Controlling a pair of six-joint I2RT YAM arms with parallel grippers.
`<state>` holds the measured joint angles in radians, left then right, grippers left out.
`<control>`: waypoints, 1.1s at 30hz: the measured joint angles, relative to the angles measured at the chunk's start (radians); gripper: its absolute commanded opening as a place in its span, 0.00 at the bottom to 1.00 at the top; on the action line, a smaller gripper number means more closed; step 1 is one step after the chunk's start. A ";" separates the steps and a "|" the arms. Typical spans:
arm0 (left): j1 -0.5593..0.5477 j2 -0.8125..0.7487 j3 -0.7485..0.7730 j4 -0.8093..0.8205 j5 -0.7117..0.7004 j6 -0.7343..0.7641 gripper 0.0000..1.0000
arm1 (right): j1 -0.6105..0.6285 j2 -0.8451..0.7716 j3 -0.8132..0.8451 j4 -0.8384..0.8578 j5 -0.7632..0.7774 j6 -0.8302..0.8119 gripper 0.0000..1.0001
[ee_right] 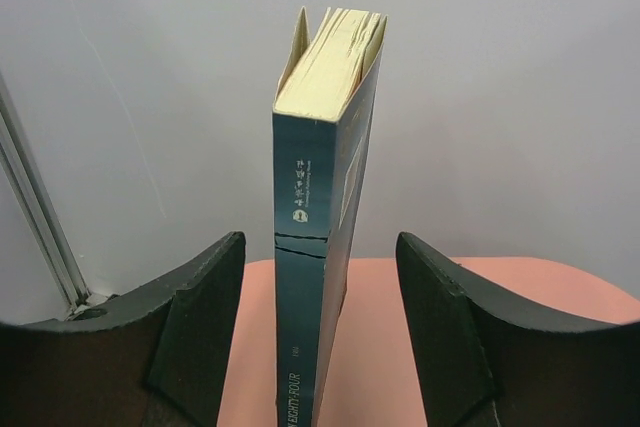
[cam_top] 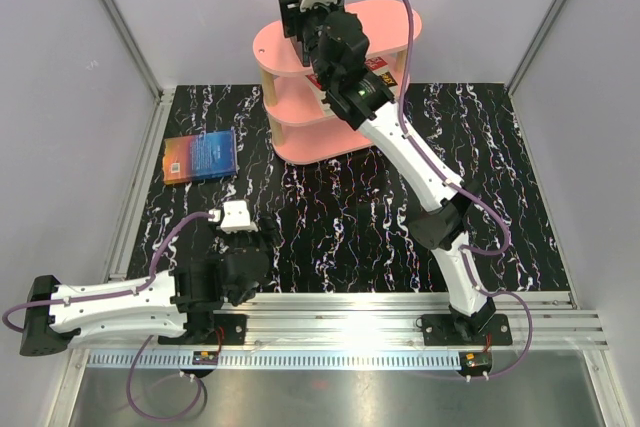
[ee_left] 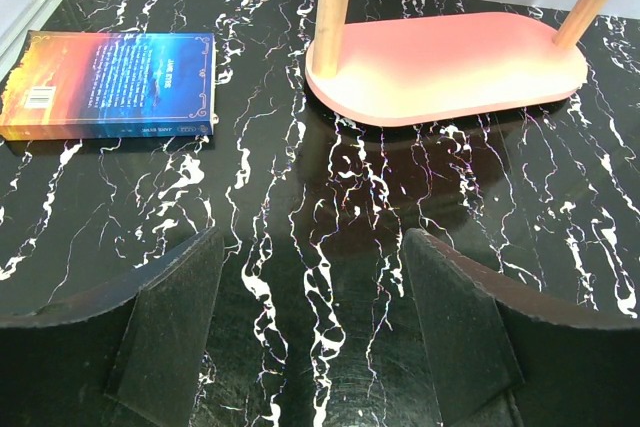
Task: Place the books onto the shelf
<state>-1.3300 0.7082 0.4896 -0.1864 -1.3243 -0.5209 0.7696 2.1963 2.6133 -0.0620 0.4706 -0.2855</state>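
Pink shelf held the dark blue book upright on its top board, between the wide-apart, not touching fingers of your right gripper. Your left gripper was open and empty; the orange-blue book lay flat on the table.

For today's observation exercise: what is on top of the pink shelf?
One dark blue book stands upright on the shelf's top board. The right arm hides part of that board from above.

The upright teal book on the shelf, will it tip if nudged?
The book seems to stand on its narrow end on the shelf's top board, unsupported, so a sideways nudge could topple it. Creased spine and splayed pages suggest a bendy paperback.
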 measured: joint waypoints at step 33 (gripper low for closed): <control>0.001 0.006 0.000 -0.008 -0.019 0.004 0.86 | 0.000 -0.375 -0.703 0.195 0.032 0.074 1.00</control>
<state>-1.3289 0.7139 0.4896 -0.1947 -1.3434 -0.5171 0.7696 1.8217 1.9102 0.1326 0.5026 -0.2119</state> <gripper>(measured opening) 0.853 0.994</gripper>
